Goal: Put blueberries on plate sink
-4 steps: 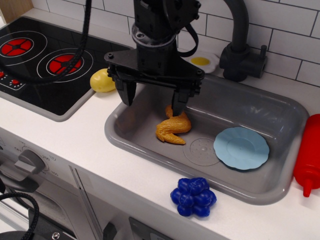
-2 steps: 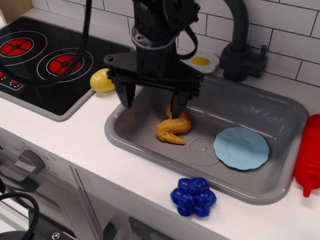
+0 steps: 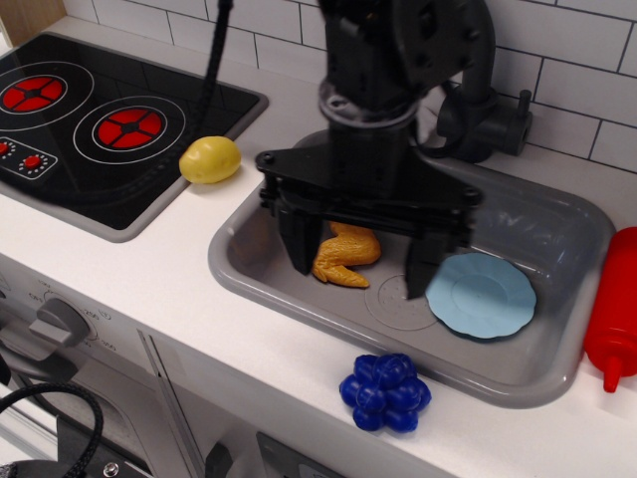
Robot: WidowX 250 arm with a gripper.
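Trouble could come from several corners here. End effector (image 3: 360,264) hangs over the sink (image 3: 557,234) with its jaws spread wide and nothing between them, and the blueberries (image 3: 385,391) sit on the white tabletop (image 3: 139,274) just outside the sink's front rim, close to the counter's edge. That edge is the worry: if a finger lands on the glossy clump off-centre, it could roll or get nudged forward and off the tabletop altogether. Lumpy, slick balls won't offer flat faces either, so a squeeze on the outer bumps could let the whole thing squirt free.

Next hazard, the sink's front wall stands between the end effector and the berries, so a low sideways approach risks clipping it. Inside the basin, the light-blue plate (image 3: 481,295) lies at the right, well clear of the orange chicken piece (image 3: 343,258). A drop from too high may bounce the berries off that shallow plate, or tip it.
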